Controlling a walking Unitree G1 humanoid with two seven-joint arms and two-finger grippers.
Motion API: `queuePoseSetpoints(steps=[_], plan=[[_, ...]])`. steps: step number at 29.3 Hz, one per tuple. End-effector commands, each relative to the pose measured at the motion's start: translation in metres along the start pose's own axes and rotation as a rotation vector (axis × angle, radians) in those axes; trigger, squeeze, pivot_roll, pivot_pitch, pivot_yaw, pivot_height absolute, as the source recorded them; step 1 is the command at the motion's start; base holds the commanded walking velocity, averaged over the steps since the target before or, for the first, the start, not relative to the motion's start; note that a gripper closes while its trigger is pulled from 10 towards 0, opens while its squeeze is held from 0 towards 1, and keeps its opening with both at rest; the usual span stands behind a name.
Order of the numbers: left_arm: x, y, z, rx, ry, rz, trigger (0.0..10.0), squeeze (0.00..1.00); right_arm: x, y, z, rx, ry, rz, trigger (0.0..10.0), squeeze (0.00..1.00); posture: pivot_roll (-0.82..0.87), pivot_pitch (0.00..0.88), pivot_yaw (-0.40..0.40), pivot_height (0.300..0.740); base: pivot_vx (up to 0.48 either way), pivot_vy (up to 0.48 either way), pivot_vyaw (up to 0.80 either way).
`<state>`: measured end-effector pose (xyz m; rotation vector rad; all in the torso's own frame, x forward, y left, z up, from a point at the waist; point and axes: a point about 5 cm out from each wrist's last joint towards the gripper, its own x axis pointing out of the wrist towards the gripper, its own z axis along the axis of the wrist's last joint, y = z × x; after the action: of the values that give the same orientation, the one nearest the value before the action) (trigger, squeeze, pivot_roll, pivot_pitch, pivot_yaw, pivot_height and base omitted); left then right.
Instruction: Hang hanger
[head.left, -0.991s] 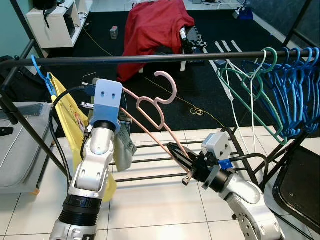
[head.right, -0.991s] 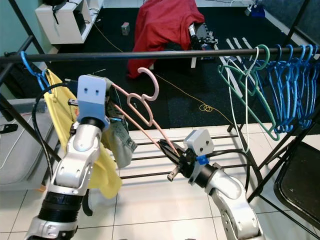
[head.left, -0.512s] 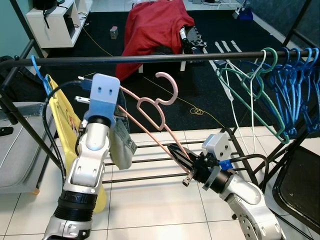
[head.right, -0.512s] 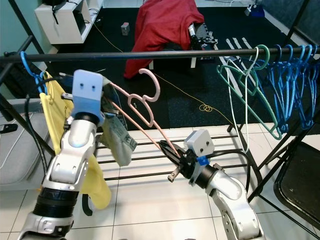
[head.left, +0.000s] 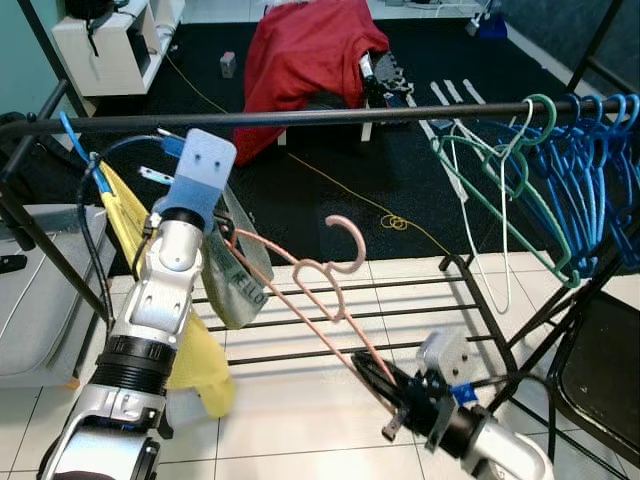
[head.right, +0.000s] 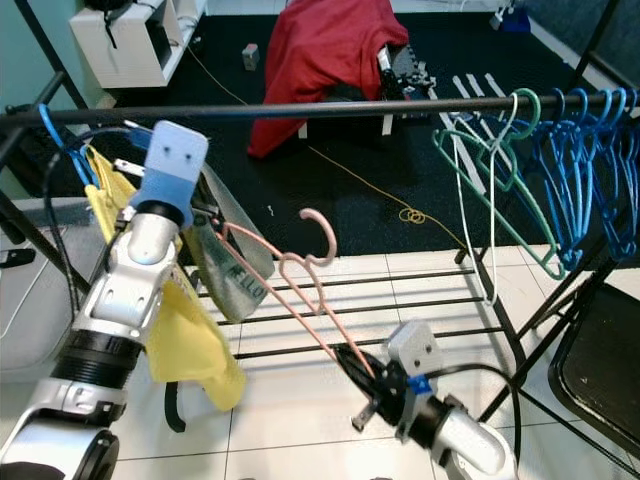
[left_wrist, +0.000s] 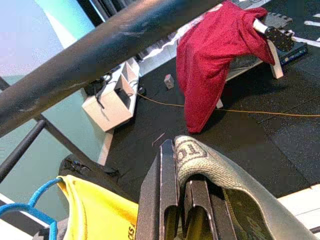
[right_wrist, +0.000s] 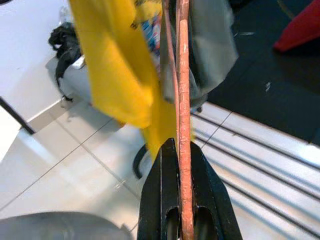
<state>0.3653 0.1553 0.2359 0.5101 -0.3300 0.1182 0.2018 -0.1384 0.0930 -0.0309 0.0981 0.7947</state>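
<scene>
Right now your right gripper (head.left: 372, 375) has its fingers pinched shut on one end of the pink hanger (head.left: 318, 288), low at about 5 o'clock in the head view, well below the black rail (head.left: 300, 117). Your left gripper (left_wrist: 172, 210), up at 10 o'clock just under the rail, has its fingers closed on a grey cloth (head.left: 236, 270) that drapes over the hanger's other end; whether they also bite the wire beneath I cannot tell. The hook (head.left: 347, 240) points up near the centre, clear of the rail.

Judge the hanger as light, thin and stiff, but springy along its length, so with a hold at the far tip it will likely wag and twist. It looks smooth, so it may swivel between the fingers. You would steer the hook better with a hold nearer the neck, just under the hook. The cloth is soft and limp and may slide off if the hanger tilts steeply.

Aim for the bare stretch of rail at 12 o'clock, between the yellow garment (head.left: 135, 225) and the green hanger (head.left: 495, 185) with the blue hangers (head.left: 590, 170) beyond it.
</scene>
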Motion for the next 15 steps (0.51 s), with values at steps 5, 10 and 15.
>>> queuePoseSetpoints(steps=[5,10,15], plan=[[-0.006,-0.019,-0.016,0.060,0.031,-0.093,0.0,0.00,-0.010,0.009,-0.003,-0.002,-0.031,-0.109,0.0,0.00,-0.08,0.157,0.031,0.740,0.000,0.000,0.00],[-0.012,-0.030,-0.029,0.082,0.075,-0.153,0.0,0.00,-0.016,0.011,0.001,-0.019,-0.071,-0.198,0.0,0.00,-0.09,0.159,0.036,0.740,0.000,0.000,0.00],[-0.031,-0.050,-0.067,0.125,0.191,-0.255,0.0,0.00,-0.017,0.013,0.005,-0.059,-0.107,-0.340,0.0,0.00,-0.10,0.159,0.046,0.740,0.000,0.000,0.00]])
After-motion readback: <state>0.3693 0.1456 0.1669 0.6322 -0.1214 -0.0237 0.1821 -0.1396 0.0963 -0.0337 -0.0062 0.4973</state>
